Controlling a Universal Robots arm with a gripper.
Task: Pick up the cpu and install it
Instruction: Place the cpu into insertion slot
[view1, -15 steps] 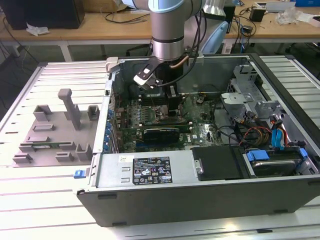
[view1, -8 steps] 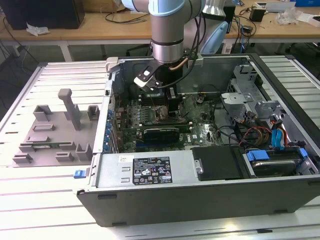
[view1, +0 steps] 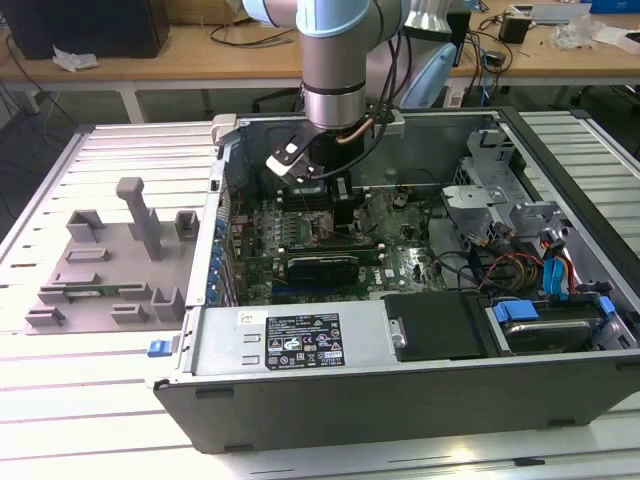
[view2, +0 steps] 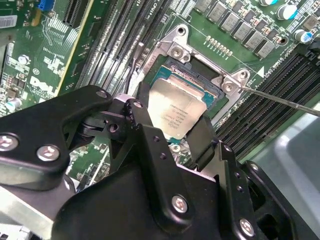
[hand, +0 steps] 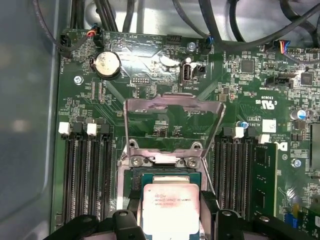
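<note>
The arm reached down into the open computer case (view1: 400, 370), which lay on the slatted table (view1: 60, 400), with a grey fixture tray (view1: 110, 270) beside it at the exterior view's left. The gripper (view1: 325, 195) hung low over the far part of the green motherboard (hand: 150, 85). In both wrist views the claw (view2: 175, 125) (hand: 170, 212) was drawn in narrow around the cpu (view2: 177, 110) (hand: 170, 202), its black fingers (view2: 150, 140) pressed against two opposite edges of the chip, silver top facing up. The cpu sat directly over the socket (view2: 200, 75), level with its frame; whether it was already seated or just above could not be told. The socket's metal load plate (hand: 172, 107) stood raised on the far side, and its thin lever (view2: 280, 100) stuck out free. Rows of black memory slots (hand: 85, 175) flanked the socket on both sides, and a round coin battery (hand: 107, 65) lay farther off on the board.
</note>
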